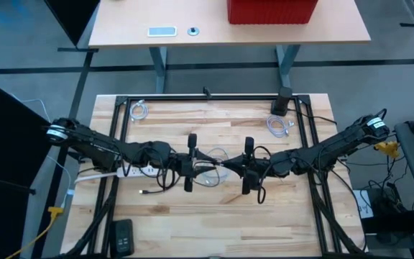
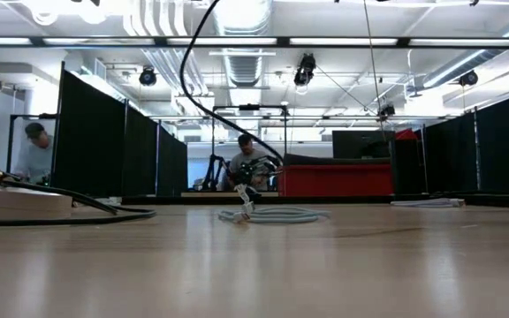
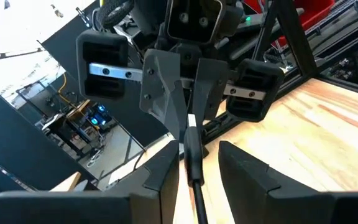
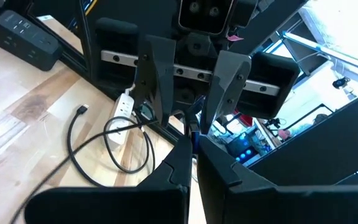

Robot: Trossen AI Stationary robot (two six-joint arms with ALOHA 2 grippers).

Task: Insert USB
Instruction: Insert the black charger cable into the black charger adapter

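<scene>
Here, both grippers meet above the table (image 1: 214, 216) centre. The right gripper (image 4: 191, 144) is clamped on the USB cable (image 3: 193, 163). The left gripper (image 3: 199, 163) fingers stand apart around it.

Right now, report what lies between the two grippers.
Left wrist view: a dark USB cable runs from the shut right gripper into the open left gripper.

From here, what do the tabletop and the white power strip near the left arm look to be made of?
Tabletop: looks like wood, pale butcher-block planks with visible grain and seams, matte to lightly sealed. White power strip: probably moulded plastic, smooth and slightly glossy, with an even white shell; too small to be sure.
</scene>
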